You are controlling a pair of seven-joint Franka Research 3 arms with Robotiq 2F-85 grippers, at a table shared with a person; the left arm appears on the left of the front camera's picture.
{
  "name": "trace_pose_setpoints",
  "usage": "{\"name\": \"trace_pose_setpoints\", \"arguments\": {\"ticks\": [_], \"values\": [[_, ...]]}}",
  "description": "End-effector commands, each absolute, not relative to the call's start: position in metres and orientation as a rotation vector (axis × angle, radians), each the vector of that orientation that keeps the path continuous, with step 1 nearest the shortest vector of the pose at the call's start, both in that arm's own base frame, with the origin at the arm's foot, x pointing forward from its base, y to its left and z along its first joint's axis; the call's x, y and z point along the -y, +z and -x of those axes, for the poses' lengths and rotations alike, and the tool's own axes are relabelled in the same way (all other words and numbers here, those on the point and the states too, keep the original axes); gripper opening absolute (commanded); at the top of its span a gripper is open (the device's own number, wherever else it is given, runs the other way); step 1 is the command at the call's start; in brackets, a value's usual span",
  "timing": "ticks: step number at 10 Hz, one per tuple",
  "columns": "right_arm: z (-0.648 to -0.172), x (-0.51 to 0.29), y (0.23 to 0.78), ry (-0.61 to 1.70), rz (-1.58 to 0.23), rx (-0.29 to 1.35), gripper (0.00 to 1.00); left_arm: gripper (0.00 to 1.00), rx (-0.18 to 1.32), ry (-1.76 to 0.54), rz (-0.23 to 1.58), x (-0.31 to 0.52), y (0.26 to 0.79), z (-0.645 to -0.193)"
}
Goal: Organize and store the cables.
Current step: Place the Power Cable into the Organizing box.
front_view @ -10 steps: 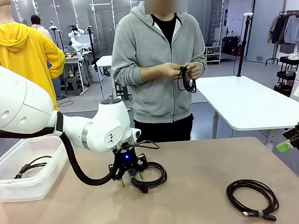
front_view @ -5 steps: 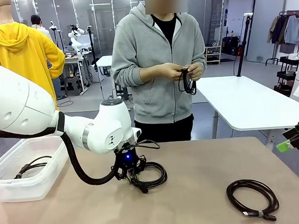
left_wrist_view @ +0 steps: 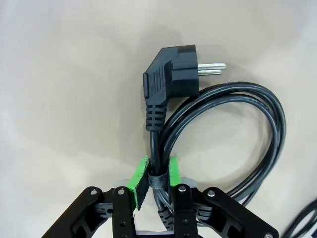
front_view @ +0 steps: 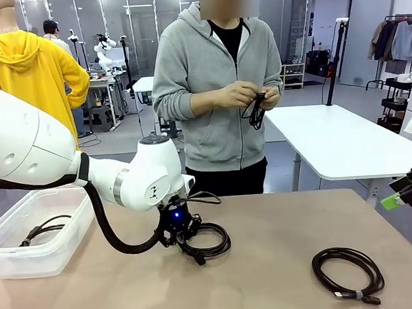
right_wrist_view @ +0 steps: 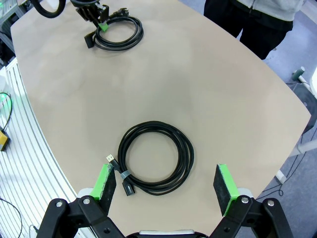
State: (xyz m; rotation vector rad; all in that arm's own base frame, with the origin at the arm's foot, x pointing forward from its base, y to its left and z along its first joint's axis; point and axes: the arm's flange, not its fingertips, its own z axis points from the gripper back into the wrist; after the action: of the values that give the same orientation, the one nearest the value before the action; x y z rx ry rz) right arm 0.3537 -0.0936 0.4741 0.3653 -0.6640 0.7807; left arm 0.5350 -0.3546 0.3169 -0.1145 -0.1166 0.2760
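Observation:
A coiled black cable [front_view: 211,241] with a mains plug [left_wrist_view: 171,79] lies on the tan table left of centre. My left gripper [front_view: 178,240] points down at its near-left edge. In the left wrist view the left gripper [left_wrist_view: 157,173] is shut on the bundle at its small band. A second coiled cable [front_view: 319,268] lies at the front right; the right wrist view shows that cable [right_wrist_view: 189,156] below my open right gripper [right_wrist_view: 165,179]. Across the table a person holds a third cable [front_view: 256,111] in both hands.
A clear plastic box [front_view: 9,261] stands at the table's left edge with a black cable [front_view: 43,229] inside. The person stands at the far edge, behind the middle. Bare tabletop lies between the two coils.
My left gripper's green pads have come together on the coil's banded part. The person's hands have shifted and lifted their cable a little. The right arm has not moved.

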Motion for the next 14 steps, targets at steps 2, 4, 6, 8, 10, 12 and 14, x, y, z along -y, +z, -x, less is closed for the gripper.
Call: {"name": "trace_pose_setpoints", "arguments": {"ticks": [2, 4, 6, 8, 10, 12, 14], "values": [[-0.352, 0.092, 0.475, 0.767, -0.376, 0.663, 1.0, 0.0, 0.258, 0.25, 0.093, 0.351, 0.388, -0.519], [-0.352, 0.092, 0.475, 0.767, -0.376, 0.663, 1.0, 0.0, 0.327, 0.197, 0.09, 0.343, 0.438, -0.508], [-0.352, 0.092, 0.475, 0.767, -0.376, 0.663, 1.0, 0.0, 0.309, 0.033, 0.032, 0.329, 0.46, -0.501], [-0.352, 0.092, 0.475, 0.767, -0.376, 0.663, 1.0, 0.0, 0.298, -0.024, 0.077, 0.33, 0.459, -0.499], [-0.352, 0.092, 0.475, 0.767, -0.376, 0.663, 1.0, 0.0, 0.307, 0.058, 0.056, 0.336, 0.471, -0.502], [-0.352, 0.092, 0.475, 0.767, -0.376, 0.663, 1.0, 0.0, 0.307, 0.058, 0.056, 0.336, 0.471, -0.502], [-0.352, 0.092, 0.475, 0.767, -0.376, 0.663, 1.0, 0.21, 0.337, -0.158, 0.165, 0.327, 0.491, -0.509]]}}
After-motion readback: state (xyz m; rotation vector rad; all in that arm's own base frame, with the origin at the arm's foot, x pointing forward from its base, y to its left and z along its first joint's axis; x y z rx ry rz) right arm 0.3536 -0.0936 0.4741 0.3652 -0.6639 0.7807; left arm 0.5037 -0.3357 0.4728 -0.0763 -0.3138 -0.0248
